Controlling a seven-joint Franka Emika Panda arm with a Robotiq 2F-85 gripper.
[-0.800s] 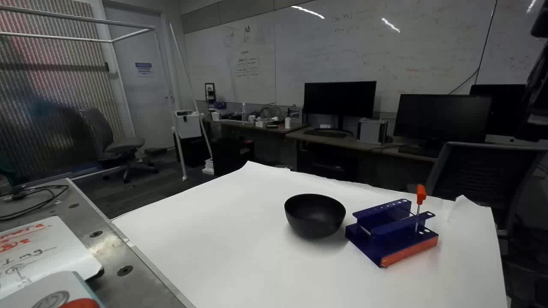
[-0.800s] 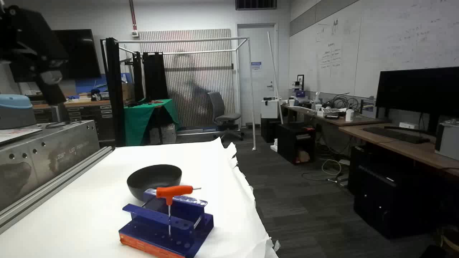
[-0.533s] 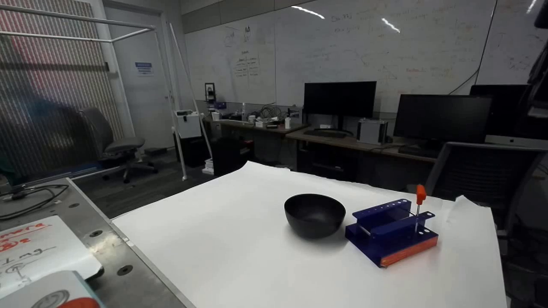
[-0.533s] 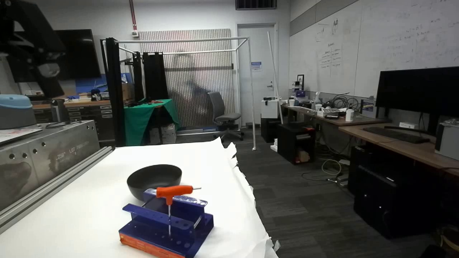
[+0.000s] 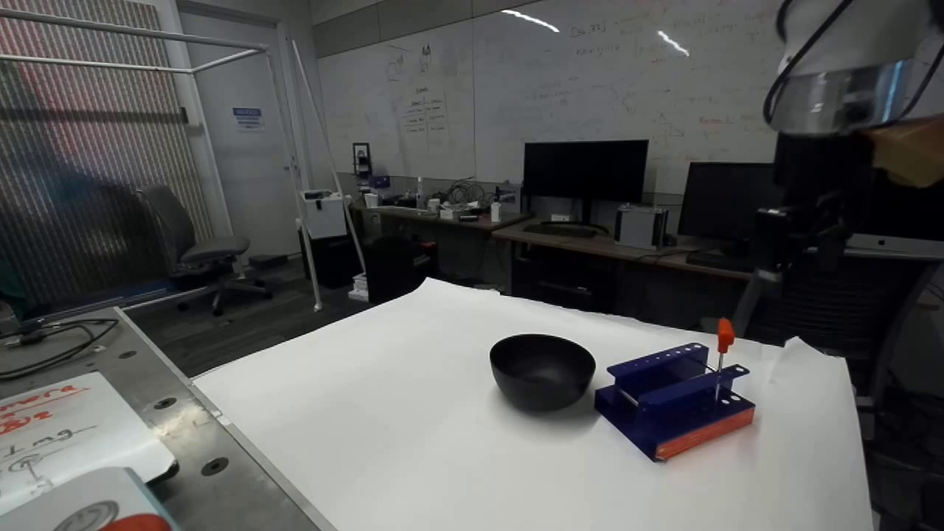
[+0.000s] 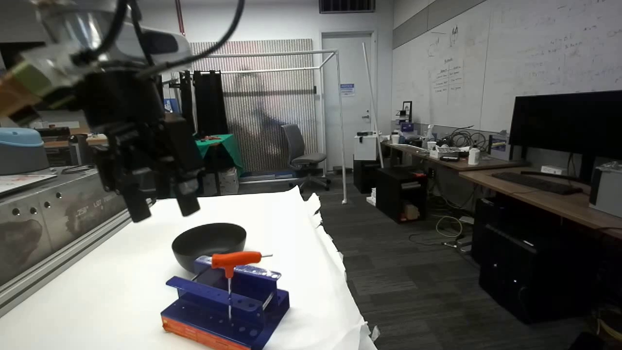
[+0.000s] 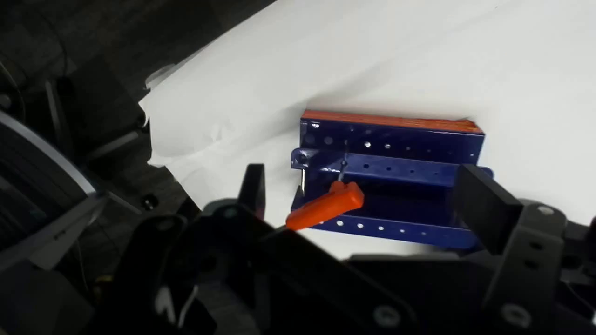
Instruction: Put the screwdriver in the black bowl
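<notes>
My fingers (image 7: 253, 188) stand wide apart, gripping nothing, well above the screwdriver (image 7: 326, 207). It stands in the blue holder (image 7: 400, 177), shaft down, and in the wrist view its T-shaped handle shows in the gap between the fingers, off-centre toward the one on that view's left. What matters is the handle's long axis: it runs slantwise, more along my closing line than across it. I judge I should turn the fingers before going down, or I may pinch the handle's ends. The black bowl (image 5: 542, 391) lies lower than the fingers too, just beside the holder.
</notes>
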